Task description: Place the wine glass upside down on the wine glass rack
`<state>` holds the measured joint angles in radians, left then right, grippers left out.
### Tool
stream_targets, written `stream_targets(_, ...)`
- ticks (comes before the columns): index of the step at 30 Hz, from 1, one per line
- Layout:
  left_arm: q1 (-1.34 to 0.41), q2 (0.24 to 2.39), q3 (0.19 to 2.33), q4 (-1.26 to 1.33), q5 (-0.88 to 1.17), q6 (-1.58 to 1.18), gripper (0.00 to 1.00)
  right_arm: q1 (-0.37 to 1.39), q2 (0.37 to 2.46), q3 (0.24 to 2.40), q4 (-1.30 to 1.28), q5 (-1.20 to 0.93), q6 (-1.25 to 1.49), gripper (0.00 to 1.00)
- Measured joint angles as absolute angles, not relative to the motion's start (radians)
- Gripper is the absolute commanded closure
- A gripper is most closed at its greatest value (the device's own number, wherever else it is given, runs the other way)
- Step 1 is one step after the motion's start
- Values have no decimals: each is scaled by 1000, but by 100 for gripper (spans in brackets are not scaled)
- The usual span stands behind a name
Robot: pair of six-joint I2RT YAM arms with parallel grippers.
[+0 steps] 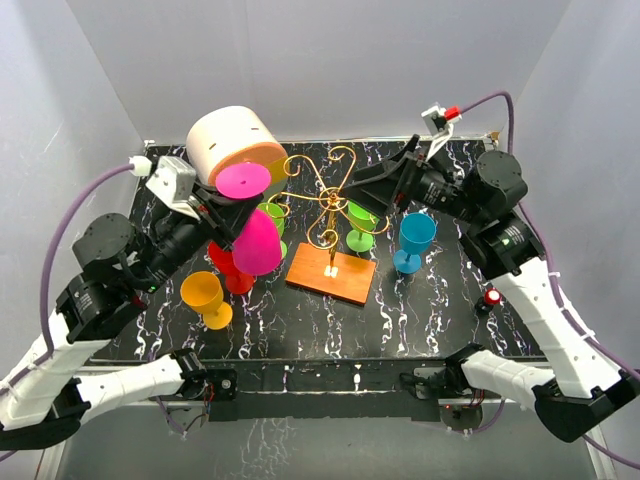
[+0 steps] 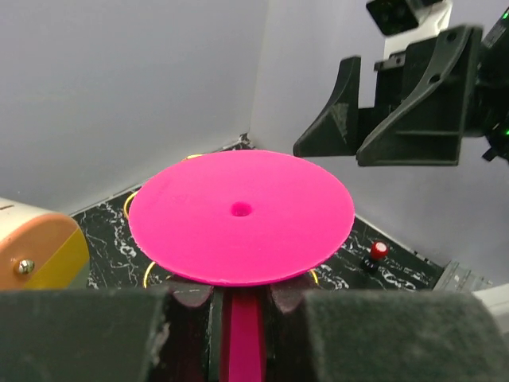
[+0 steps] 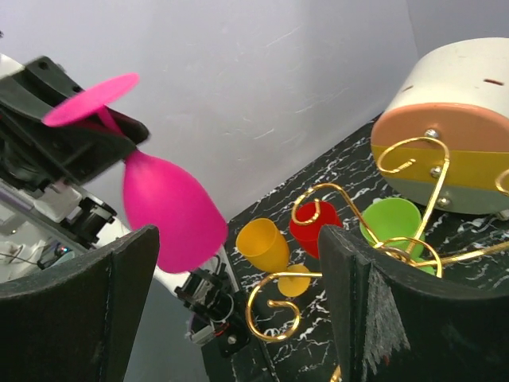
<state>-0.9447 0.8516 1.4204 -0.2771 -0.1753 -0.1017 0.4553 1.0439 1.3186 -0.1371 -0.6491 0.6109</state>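
Observation:
A magenta wine glass (image 1: 257, 243) hangs upside down and tilted above the table's left half, its round foot (image 2: 238, 211) uppermost. My left gripper (image 1: 235, 208) is shut on its stem just under the foot. The wine glass rack (image 1: 325, 200), gold scrolled wire on an orange base (image 1: 332, 272), stands just right of the glass at mid-table. My right gripper (image 3: 238, 310) is open and holds nothing. It hovers at the rack's upper right, facing the magenta bowl (image 3: 167, 211), with a gold curl (image 3: 274, 306) showing between its fingers.
A cream-and-orange drum box (image 1: 232, 142) sits at the back left. Yellow (image 1: 205, 298) and red (image 1: 232, 270) glasses stand near the left arm. Green glasses (image 1: 360, 225) stand by the rack and a blue one (image 1: 413, 240) stands to its right. A red knob (image 1: 492, 296) sits near the right edge.

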Motion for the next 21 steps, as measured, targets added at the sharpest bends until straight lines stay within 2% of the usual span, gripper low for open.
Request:
stream_targets(7,-945,800,1296,-269,-170,-86,100,644,1085,1335,-110,-569,587,19)
stream_targets(13,-945,775,1274,-247,-168,-92,100,906,1142,1336,-108,-384,472,7)
stream_targets(18,-945,750,1273,-223,-157,-120,100,1099,1237,1361,-106,-221,337,6)
stream_targets(21,-945,733,1269,-213,-149,-140,100,1152,1284,1372,-96,-167,288,6)
